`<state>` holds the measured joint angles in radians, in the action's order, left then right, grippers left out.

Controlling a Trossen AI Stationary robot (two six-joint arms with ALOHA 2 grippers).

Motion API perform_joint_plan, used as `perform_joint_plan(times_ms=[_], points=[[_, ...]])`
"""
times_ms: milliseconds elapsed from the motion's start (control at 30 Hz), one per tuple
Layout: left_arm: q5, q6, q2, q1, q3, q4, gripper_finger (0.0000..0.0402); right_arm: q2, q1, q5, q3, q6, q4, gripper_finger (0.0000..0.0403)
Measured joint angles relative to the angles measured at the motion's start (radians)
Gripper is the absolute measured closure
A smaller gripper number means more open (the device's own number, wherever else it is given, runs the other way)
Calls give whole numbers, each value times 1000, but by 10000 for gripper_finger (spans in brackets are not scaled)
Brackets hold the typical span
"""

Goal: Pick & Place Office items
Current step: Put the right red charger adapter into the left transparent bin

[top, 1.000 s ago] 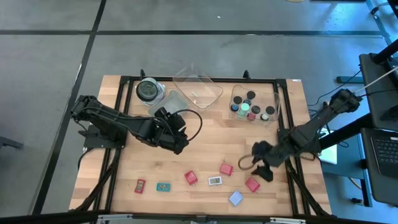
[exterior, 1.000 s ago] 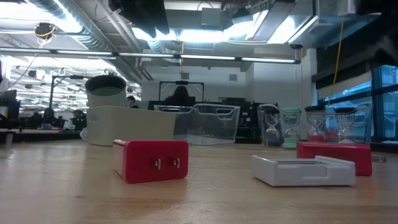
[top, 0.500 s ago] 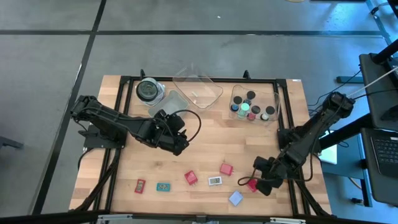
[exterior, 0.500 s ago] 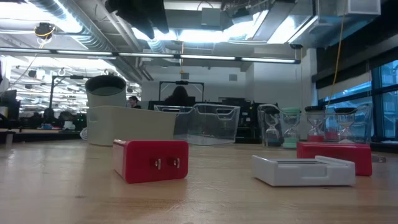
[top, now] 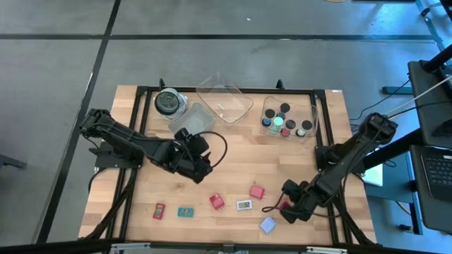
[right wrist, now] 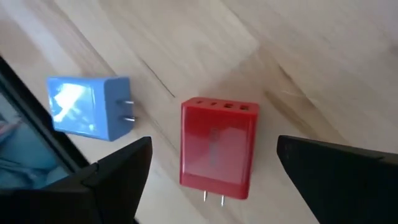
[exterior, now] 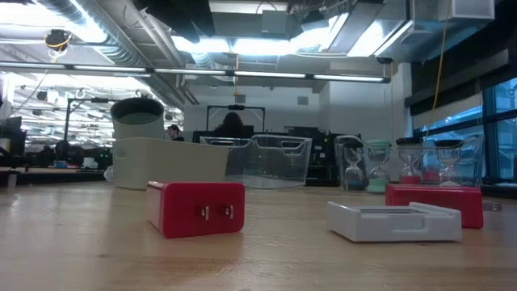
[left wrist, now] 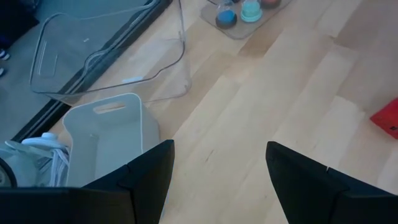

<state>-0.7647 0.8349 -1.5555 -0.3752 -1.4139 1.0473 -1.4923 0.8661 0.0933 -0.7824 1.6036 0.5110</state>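
since the earlier frame the right tool (top: 286,209) had swung down toward the tabletop's (top: 240,166) near edge, and it hung over a red charger block (right wrist: 219,146) with its 2 fingers spread wide and nothing between them. a pale-blue plug (right wrist: 90,116) lay just beside that block. the left tool (left wrist: 214,171) hovered mid-tabletop, part open and empty, near a clear tray (left wrist: 106,53). the wood surface carried more red, teal and white pieces along its front. beyond it stretched a lit workshop with ceiling ducts (exterior: 121,36).

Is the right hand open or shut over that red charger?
Open: the right hand has its fingers spread either side of the red charger, not touching it.
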Motion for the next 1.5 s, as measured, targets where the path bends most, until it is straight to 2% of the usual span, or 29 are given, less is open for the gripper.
perform_joint_plan(times_ms=[233,367,533,700,967,1133,1267,1500], points=[[-3,-10,0,1,0,0,151,-112,0,-3,-68,-134,18,53],[-3,-11,0,1,0,0,151,-165,0,-3,-117,-213,94,61],[-4,-11,0,1,0,0,151,-199,0,5,-168,-277,217,116],[-4,-11,0,1,0,0,151,-199,0,0,-175,-284,226,191],[-4,-19,0,1,0,1,151,-193,0,-2,-175,-280,226,198],[-4,-19,0,1,0,1,151,-139,-3,10,-173,-282,230,198],[-4,-19,0,1,0,1,151,-45,-19,50,-173,-313,230,198],[-10,-10,0,1,0,1,151,152,-125,241,-173,-514,230,198]])
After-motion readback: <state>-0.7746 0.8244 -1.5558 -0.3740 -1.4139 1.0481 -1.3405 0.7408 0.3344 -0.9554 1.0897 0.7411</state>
